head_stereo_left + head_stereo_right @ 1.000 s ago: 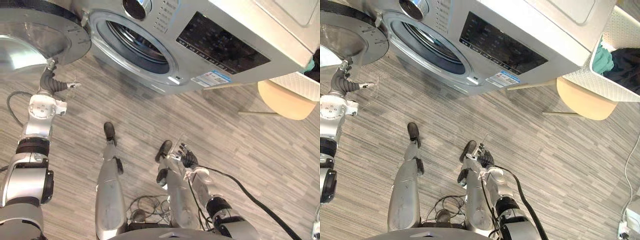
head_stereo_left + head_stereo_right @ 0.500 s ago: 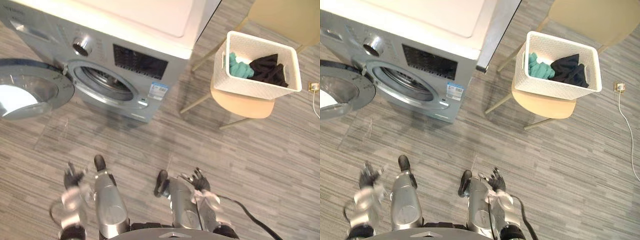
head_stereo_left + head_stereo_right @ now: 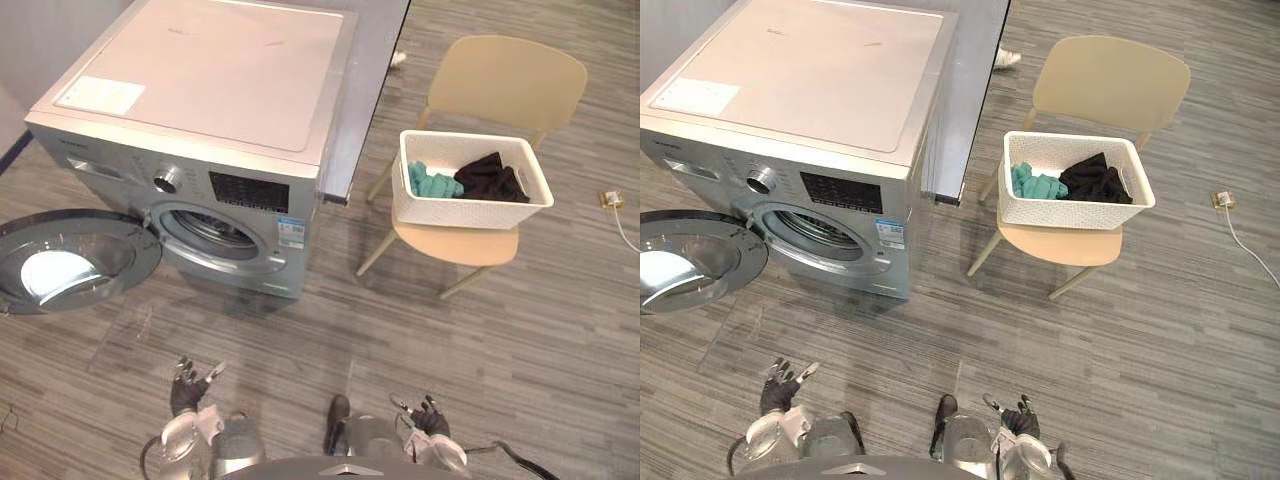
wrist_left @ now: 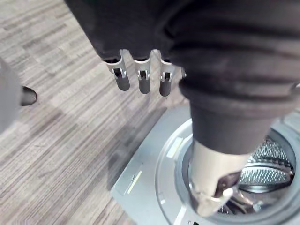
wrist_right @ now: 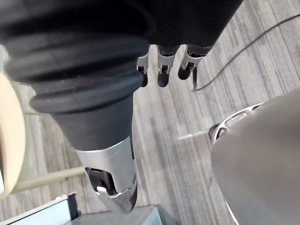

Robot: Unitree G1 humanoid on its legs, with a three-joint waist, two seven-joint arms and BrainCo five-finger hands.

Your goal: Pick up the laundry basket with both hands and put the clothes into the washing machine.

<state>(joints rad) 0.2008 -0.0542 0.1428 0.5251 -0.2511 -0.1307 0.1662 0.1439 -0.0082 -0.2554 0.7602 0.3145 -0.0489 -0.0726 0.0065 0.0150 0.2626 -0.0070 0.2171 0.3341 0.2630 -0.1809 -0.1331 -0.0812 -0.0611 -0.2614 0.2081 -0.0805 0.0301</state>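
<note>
A white laundry basket (image 3: 465, 212) stands on the seat of a beige chair (image 3: 505, 80), right of the washing machine (image 3: 200, 90). Teal cloth (image 3: 432, 184) and black cloth (image 3: 490, 178) lie inside it. The machine's round door (image 3: 70, 260) is swung wide to the left, and the drum opening (image 3: 215, 228) is bare. My left hand (image 3: 188, 385) is low near my body, open and holding nothing. My right hand (image 3: 428, 415) is also low and open, far from the basket. In the left wrist view, straight fingers (image 4: 140, 79) hang above the drum opening (image 4: 262, 173).
Grey wood-look floor lies between me and both the machine and the chair. A white cable with a plug (image 3: 612, 200) lies on the floor to the right of the chair. The open door reaches out over the floor at the left.
The camera has swung up and back, so the machine's top and the chair with the basket now show. My left arm has moved in from beside the door to my side.
</note>
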